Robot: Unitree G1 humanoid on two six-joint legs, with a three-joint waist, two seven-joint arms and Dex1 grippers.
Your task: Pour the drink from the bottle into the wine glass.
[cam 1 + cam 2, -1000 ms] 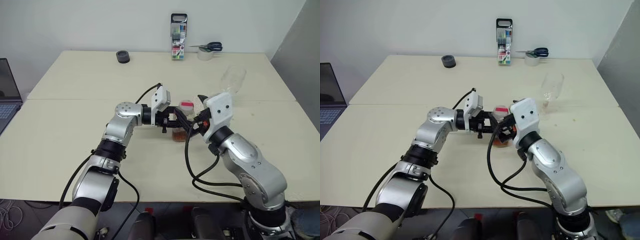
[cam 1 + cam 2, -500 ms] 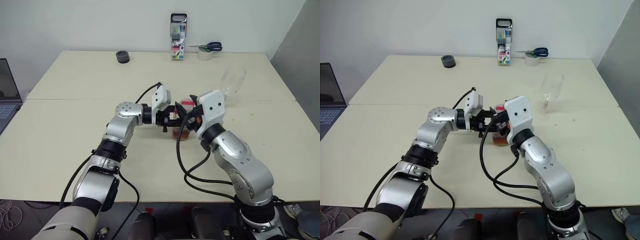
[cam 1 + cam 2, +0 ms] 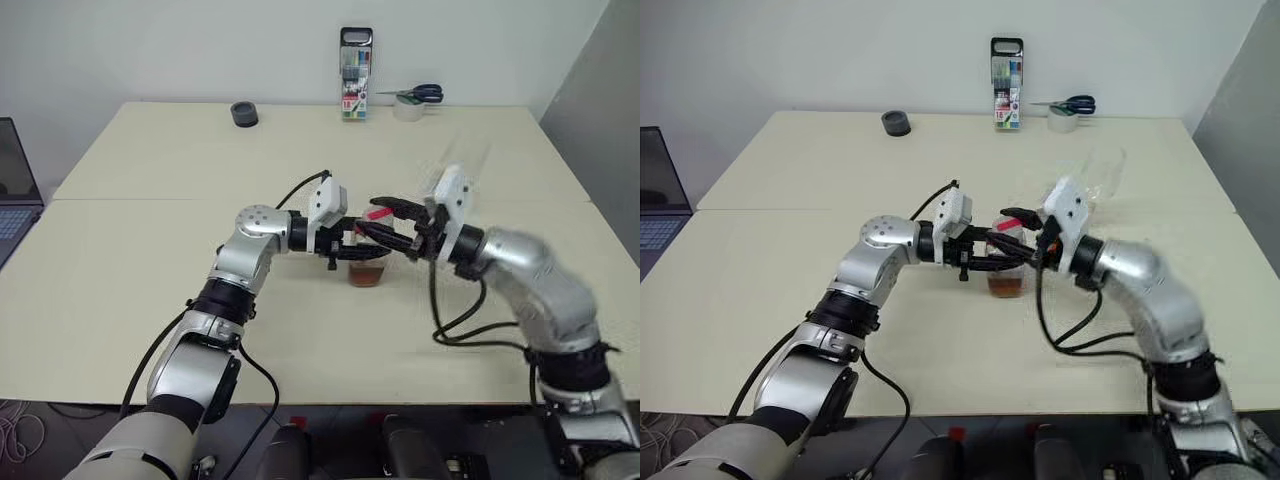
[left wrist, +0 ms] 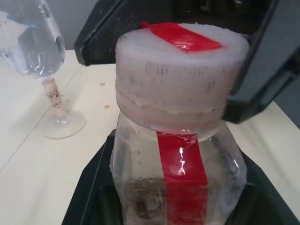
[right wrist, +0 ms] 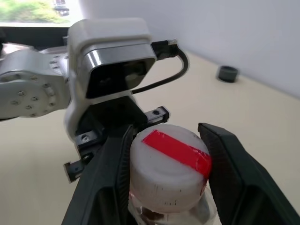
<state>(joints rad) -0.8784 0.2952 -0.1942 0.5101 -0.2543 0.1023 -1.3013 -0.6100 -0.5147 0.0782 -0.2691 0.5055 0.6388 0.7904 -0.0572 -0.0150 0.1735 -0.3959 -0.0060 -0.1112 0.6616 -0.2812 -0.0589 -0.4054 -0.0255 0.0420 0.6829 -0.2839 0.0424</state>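
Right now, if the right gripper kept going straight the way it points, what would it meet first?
Its fingers already flank the bottle's cap, so pushing on, the right gripper would probably run into the left gripper holding the bottle, though depth is unclear.

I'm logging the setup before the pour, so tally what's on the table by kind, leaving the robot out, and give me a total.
Bottle: 1
Wine glass: 1
Marker pack: 1
Scissors: 1
Tape roll, white: 1
Small dark round thing: 1
Laptop at the table's left edge: 1
Total: 7
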